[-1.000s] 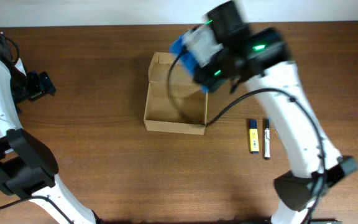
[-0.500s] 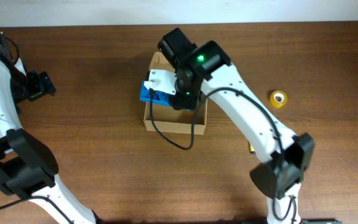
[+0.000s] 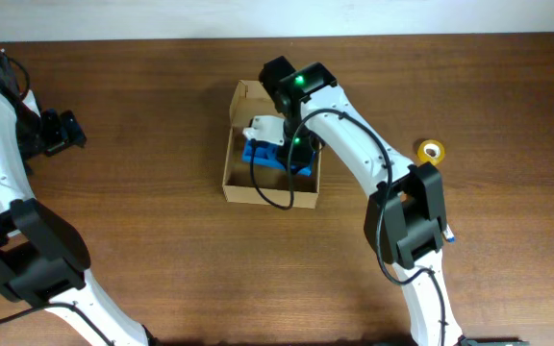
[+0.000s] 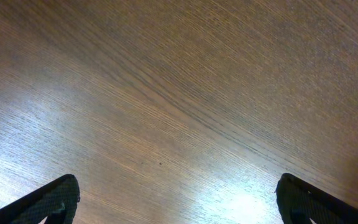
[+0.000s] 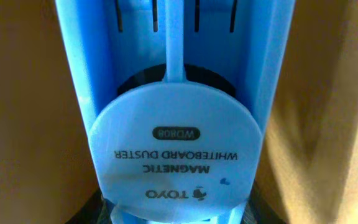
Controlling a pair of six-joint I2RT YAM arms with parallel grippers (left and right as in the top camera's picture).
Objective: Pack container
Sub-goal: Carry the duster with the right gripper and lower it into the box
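Note:
The container (image 3: 241,189) is a tan cardboard box, open, at the table's middle. My right gripper (image 3: 292,144) reaches down into it and is shut on a blue magnetic whiteboard duster (image 3: 265,154). The duster lies low inside the box. In the right wrist view the duster (image 5: 176,143) fills the frame, with the box's tan walls (image 5: 23,112) on both sides. My left gripper (image 3: 65,133) is open and empty at the far left, over bare wood (image 4: 179,93).
A yellow tape roll (image 3: 431,152) lies to the right of the box. The right arm's black elbow covers the spot where two markers lay. The table's back edge runs along the top.
My right gripper has carried the blue duster from above the box's back right corner down into the box. The left arm has not moved.

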